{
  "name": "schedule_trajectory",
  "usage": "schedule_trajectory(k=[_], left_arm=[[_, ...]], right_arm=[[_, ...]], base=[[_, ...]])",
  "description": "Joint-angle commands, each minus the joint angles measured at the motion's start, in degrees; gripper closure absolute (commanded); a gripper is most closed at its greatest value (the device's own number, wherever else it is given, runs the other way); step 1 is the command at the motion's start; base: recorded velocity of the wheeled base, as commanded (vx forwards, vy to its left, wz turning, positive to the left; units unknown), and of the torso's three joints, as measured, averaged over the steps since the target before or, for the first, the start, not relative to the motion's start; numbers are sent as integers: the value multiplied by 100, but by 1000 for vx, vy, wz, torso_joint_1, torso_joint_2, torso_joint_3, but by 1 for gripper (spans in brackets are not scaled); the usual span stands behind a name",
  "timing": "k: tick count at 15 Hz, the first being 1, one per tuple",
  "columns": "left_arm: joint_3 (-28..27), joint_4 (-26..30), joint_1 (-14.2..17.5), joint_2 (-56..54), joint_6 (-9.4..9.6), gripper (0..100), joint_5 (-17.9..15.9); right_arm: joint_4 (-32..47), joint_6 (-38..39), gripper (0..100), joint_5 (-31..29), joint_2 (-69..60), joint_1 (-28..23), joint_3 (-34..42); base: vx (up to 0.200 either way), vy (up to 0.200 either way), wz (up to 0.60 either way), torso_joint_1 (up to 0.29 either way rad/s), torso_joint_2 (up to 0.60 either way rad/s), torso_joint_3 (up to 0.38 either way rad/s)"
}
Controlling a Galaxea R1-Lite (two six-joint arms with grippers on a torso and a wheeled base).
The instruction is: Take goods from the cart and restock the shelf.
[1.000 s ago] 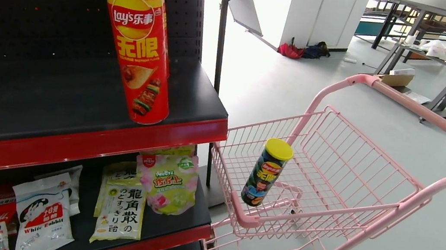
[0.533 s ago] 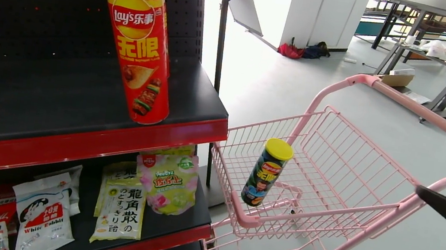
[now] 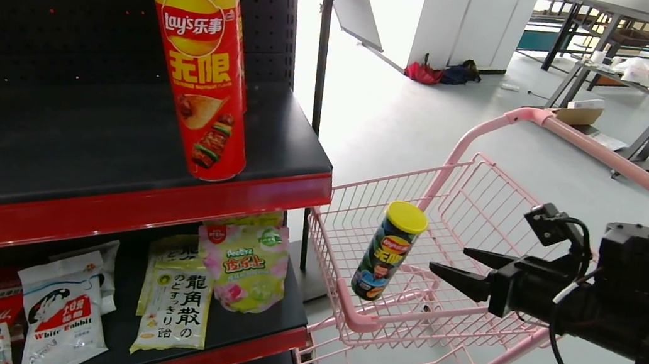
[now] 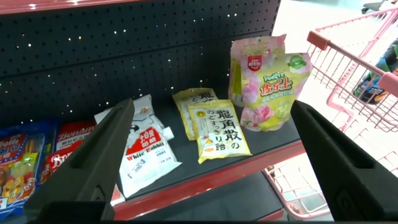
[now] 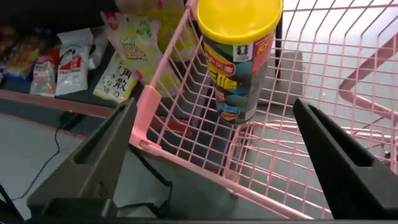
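The right gripper [image 3: 458, 262] has swung in from 3 o'clock, fingers spread, empty, near the dark chip can [image 3: 388, 251] standing in the pink cart [image 3: 345, 307]; grasping looks next. The left gripper [image 4: 212, 104], fingers also released, faces the lower shelf [image 4: 249, 169].

Your right arm [image 3: 623, 313] is matte black toward the hand: a round drum housing [image 3: 638, 254] at the wrist, a small boxy camera mount [image 3: 547, 221], and thin black cables [image 3: 548, 340]. Your right tool [image 3: 450, 260] and left tool [image 4: 212, 104] carry long, tapering wedge fingers [image 3: 460, 280].
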Motion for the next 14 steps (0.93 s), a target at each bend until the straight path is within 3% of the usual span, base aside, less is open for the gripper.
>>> schedule_trajectory(k=[1,14], left_arm=[[0,-4,4,5,-2,0,2],[0,-4,4,5,-2,0,2]], right_arm=[[-55,-86,0,31,967,92,-341],[-72,-130,0,278,2259,400,-1967]], base=[[0,0,0,0,0,0],[0,0,0,0,0,0]])
